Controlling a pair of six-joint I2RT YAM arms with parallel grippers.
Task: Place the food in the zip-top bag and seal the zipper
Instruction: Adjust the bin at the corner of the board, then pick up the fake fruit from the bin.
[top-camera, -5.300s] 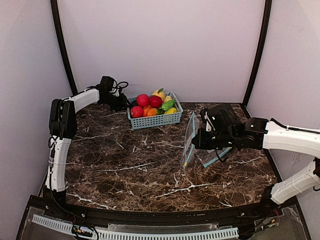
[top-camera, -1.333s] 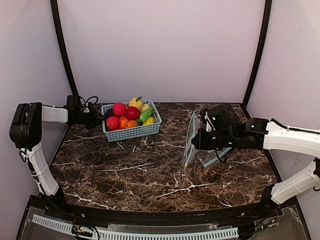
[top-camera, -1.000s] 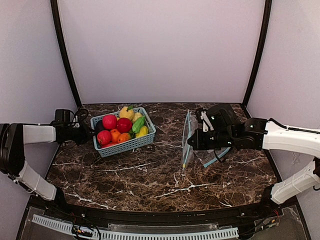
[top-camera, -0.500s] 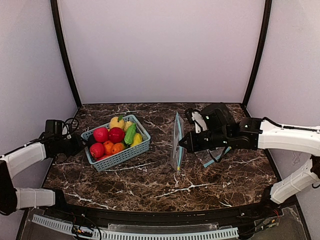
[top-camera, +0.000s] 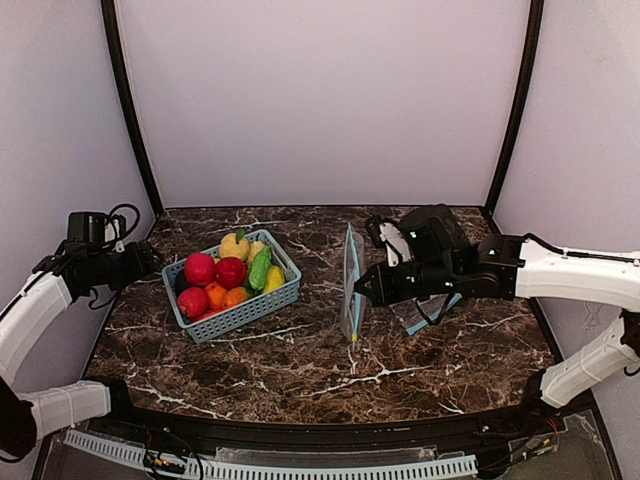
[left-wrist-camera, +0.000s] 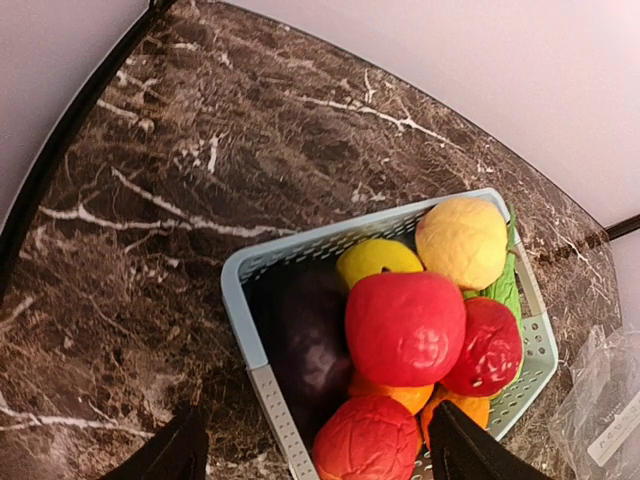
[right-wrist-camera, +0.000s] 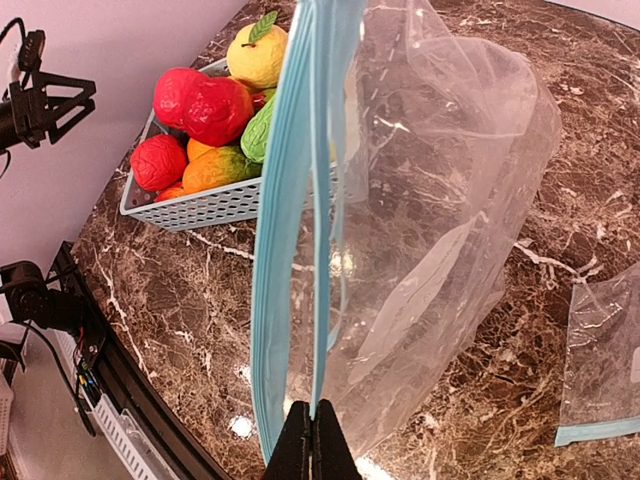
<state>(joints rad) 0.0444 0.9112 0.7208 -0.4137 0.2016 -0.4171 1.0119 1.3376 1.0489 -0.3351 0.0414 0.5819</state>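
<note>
The food, red round fruits, a long green one and yellow and orange ones, fills a light-blue mesh basket at left centre. My left gripper is open and hovers just left of the basket; in the left wrist view its gripper spans the basket's near rim and the red fruit. My right gripper is shut on the zipper of the zip-top bag. It holds the bag upright on edge, right of the basket.
A second clear bag lies flat on the marble under my right arm, and shows in the right wrist view. The table's black front rim and the side walls bound the space.
The left gripper dragged the basket from the back toward front left, then let go and drew back up and left. The right gripper carried the bag slightly left.
</note>
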